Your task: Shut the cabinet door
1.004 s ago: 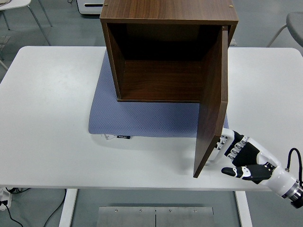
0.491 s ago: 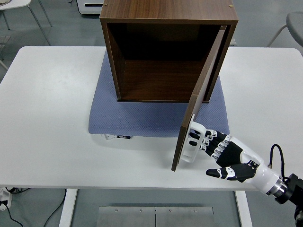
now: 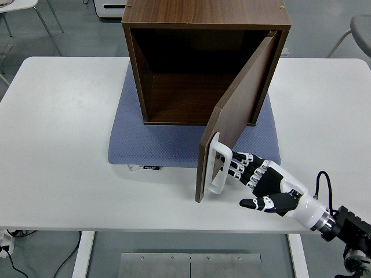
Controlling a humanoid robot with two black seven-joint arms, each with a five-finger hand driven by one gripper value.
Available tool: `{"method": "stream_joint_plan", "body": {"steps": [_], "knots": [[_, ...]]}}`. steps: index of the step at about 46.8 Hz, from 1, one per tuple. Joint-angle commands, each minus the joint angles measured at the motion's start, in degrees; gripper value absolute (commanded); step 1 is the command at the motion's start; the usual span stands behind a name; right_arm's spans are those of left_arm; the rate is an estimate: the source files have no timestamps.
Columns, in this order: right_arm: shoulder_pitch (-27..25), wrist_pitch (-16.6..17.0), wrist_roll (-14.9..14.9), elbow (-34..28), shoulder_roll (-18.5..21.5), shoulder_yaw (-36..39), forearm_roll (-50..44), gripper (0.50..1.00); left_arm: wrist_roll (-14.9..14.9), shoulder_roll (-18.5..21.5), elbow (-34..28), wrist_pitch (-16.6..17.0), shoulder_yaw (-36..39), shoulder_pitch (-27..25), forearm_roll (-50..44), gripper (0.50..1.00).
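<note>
Cabinet (image 3: 206, 17) sits on blue mat (image 3: 168, 145) toward far edge of tabletop (image 3: 58, 145), mid-width. Cabinet door (image 3: 237, 110), hinged on the right side, stands roughly half closed, free edge out over the mat toward near edge.

Risk (judgement): contact is by fingers inside the handle loop only. If right hand (image 3: 264, 185) slides off the door face or snags the white handle (image 3: 215, 162), door may stall partway. Pushing too hard could shift cabinet on mat.

Fingers (image 3: 240, 165): extended, loosely spread, tips reaching into handle loop on door's outer face; nothing grasped. Left hand not visible.
</note>
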Motion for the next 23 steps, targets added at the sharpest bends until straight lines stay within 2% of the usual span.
{"method": "stream_joint_plan", "body": {"steps": [1, 23], "knots": [[0.55, 0.00, 0.00, -0.08, 0.67, -0.51, 0.00, 1.000, -0.01, 0.00, -0.01, -0.03, 0.00, 0.00, 0.06, 1.000], [2.58, 0.00, -0.36, -1.66, 3.49, -0.60, 0.00, 1.000, -0.01, 0.00, -0.01, 0.06, 0.00, 0.00, -0.03, 1.000]]}}
